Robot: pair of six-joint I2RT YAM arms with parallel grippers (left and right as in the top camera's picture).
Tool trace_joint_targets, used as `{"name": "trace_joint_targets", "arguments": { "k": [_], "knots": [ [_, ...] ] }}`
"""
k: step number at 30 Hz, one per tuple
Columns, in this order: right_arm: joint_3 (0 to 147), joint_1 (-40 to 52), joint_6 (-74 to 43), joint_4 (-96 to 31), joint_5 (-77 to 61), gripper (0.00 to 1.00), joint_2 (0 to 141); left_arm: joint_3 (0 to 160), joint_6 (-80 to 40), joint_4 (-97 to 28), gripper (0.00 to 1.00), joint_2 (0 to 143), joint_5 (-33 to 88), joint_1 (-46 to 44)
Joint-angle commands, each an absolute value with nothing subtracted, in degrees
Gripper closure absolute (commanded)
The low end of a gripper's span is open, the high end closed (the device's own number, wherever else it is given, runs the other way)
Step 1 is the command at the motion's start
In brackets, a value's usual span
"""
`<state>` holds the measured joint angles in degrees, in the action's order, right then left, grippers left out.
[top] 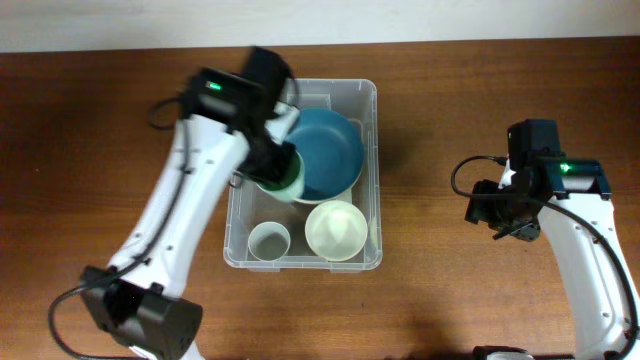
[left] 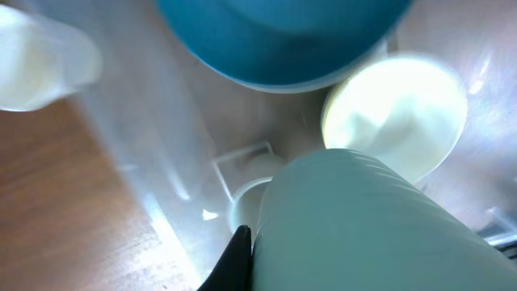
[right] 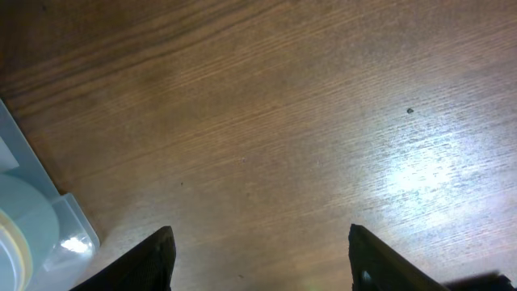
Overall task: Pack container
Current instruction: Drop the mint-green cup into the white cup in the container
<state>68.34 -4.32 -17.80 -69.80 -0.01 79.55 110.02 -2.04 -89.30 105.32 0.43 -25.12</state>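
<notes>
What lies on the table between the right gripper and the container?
Nothing: in the overhead view only bare wooden table separates the right gripper from the container.

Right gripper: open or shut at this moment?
Open. In the right wrist view the right gripper has its fingers spread wide above the wooden table, with nothing between them.

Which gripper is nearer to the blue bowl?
Left. The left gripper holds a green cup over the container, beside the blue bowl; the right gripper is over the table, outside the container.
</notes>
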Motion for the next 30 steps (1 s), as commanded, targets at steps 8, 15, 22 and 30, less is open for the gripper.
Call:
{"name": "trace_joint_targets", "arguments": {
  "k": [8, 15, 22, 30],
  "knots": [
    [68.51, -4.58, -16.91, -69.84, 0.69, 0.36, 79.11, 95.66, -8.29, -91.11, 0.99, 105.51, -4.99, -32.29],
    [68.45, -4.58, -16.91, -70.08, 0.69, 0.36, 79.11, 93.62, -8.67, -90.59, 0.99, 97.47, -6.17, -32.49],
    [68.4, -4.58, -16.93, -70.04, 0.67, 0.35, 79.11, 79.07, -12.23, -79.7, 0.99, 75.53, -11.38, -30.35],
    [68.4, -4.58, -16.95, -70.04, 0.62, 0.35, 79.11, 68.6, -8.03, -68.62, 0.99, 69.76, -6.24, -24.4]
  ]
}}
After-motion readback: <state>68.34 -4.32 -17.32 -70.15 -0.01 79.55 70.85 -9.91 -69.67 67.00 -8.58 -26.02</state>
